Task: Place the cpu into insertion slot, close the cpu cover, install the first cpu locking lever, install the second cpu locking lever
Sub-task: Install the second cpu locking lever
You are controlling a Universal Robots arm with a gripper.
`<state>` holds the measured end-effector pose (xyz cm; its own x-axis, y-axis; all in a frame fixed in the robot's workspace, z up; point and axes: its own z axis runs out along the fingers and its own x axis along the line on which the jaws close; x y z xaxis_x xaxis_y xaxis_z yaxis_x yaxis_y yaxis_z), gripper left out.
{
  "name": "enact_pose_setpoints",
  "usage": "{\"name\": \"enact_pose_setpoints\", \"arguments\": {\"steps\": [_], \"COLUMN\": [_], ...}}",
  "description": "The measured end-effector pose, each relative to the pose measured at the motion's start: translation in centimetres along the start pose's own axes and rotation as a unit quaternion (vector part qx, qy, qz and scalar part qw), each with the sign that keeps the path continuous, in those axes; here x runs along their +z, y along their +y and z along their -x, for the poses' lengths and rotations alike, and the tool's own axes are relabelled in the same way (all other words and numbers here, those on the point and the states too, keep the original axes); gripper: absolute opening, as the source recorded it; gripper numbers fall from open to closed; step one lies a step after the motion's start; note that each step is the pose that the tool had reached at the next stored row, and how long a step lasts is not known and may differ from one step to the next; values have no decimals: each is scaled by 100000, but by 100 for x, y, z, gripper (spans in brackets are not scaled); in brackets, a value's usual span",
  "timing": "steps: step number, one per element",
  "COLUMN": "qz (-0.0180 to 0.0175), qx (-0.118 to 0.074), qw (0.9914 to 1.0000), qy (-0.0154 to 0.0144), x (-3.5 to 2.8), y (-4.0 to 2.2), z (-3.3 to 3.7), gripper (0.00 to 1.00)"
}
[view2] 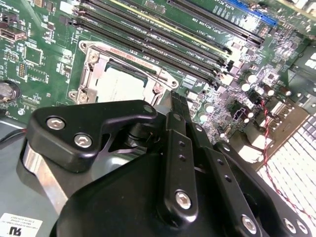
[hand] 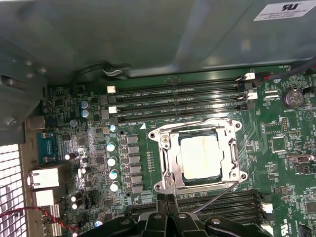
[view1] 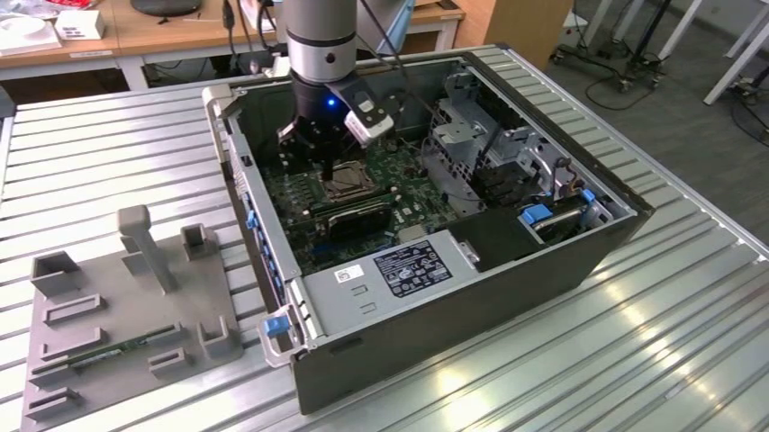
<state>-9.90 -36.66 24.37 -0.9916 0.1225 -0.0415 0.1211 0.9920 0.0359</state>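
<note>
The gripper (hand: 168,201) had its two slim black fingers (view2: 178,106) pressed together with nothing between them, their tips sitting at the edge of the insertion slot (hand: 196,157), right by a thin wire locking lever (hand: 217,196) that ran slantwise past the socket's corner. Whether the tips actually touched the lever or the frame could not be made out in either wrist view.

In the exterior view the arm (view1: 320,40) came straight down into the open computer case (view1: 529,270), its wrist vertical, the gripper (view1: 327,171) low over the motherboard (view1: 409,193) and covering part of the socket.

The cpu (hand: 201,157) lay flat in the slot, its pale silvery top showing through the square cut-out of the cpu cover (hand: 170,153), which lay down over it. In the second wrist view the gripper body hid one side of the cover (view2: 94,74) and the cpu (view2: 123,84).

Memory slots (hand: 177,101) ran along both sides of the socket. Outside the case, a grey parts fixture (view1: 132,306) stood on the ribbed metal table (view1: 601,360).
</note>
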Motion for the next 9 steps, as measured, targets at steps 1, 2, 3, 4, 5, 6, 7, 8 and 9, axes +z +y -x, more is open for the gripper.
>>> {"name": "enact_pose_setpoints", "arguments": {"steps": [1,2,3,4,5,6,7,8,9], "qz": [4,7,0,12,-6,-27,-38,-53,-62], "qx": [1,1,0,-7,3,11,9,11,15], "qw": [100000,100000,100000,100000,100000,100000,99999,99999,99999], "qy": [16,25,59,115,186,282,373,452,511], "x": [-15,-28,-35,-34,-34,-34,-34,-33,-33], "y": [1,1,1,3,2,1,-1,-4,-6], "z": [1,1,3,10,23,41,61,78,94], "gripper": [10,10,10,10,10,10,10,10,10]}}
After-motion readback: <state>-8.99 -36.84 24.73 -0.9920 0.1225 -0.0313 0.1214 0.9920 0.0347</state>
